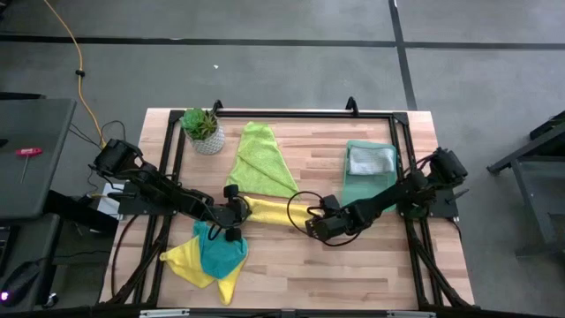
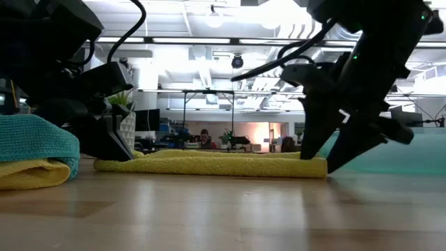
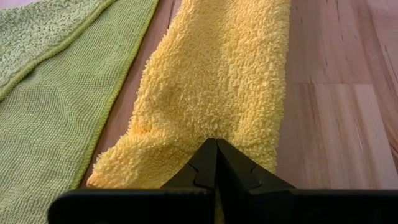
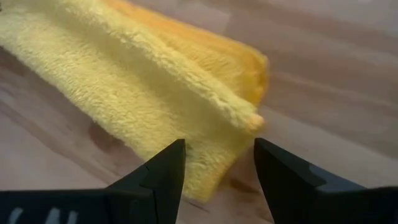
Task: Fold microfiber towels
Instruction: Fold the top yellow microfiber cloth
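Between the two grippers, mid-table: folded yellow towel lies flat as a long strip. Left gripper sits at one end, fingers together, clamped on the towel's edge. Right gripper is at the other end, fingers apart, straddling the towel tip, not gripping it. Just beside the left gripper: teal towel on another yellow towel. Beyond it, lime green towel, potted plant. Past the right arm, green tray holding a grey towel.

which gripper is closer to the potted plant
Left. The left gripper, shut at one end of the folded yellow towel, sits just below the potted plant; the open right gripper is at the towel's other end.
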### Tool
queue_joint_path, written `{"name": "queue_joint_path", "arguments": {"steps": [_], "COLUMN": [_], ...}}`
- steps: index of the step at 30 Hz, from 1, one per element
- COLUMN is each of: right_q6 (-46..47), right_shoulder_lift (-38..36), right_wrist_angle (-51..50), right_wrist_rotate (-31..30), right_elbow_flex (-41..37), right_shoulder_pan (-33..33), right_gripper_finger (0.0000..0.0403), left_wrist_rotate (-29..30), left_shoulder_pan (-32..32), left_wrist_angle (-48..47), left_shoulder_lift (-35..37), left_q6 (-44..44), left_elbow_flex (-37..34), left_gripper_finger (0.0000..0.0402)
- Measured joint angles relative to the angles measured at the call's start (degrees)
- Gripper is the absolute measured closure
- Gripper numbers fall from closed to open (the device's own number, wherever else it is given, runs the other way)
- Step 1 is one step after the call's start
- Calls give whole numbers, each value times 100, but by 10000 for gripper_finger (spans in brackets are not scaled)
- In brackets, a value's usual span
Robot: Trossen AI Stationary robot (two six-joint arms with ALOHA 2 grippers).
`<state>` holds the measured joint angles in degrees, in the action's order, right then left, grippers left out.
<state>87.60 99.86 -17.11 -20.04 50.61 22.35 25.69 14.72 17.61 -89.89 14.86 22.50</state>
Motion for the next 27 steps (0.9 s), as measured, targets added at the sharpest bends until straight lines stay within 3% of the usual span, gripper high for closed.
{"name": "queue_joint_path", "arguments": {"steps": [12,15,21,27], "right_q6": [-154,-318,-807,-810], "right_shoulder_lift": [200,210,220,-13], "right_wrist_angle": [322,268,-56,-816], "right_wrist_rotate": [-303,-391,-797,-841], "right_elbow_flex": [11,8,-2,-5], "right_shoulder_pan": [-63,-65,-23,182], "right_gripper_finger": [227,263,389,394], "left_wrist_rotate": [-79,-83,0,-9], "left_shoulder_pan": [-9,-9,-13,-13], "left_wrist_angle": [18,20,284,419], "left_shoulder_lift": [2,2,-136,-344], "left_q6": [125,154,249,42], "left_elbow_flex": [2,2,7,333], "left_gripper_finger": [402,402,402,401]}}
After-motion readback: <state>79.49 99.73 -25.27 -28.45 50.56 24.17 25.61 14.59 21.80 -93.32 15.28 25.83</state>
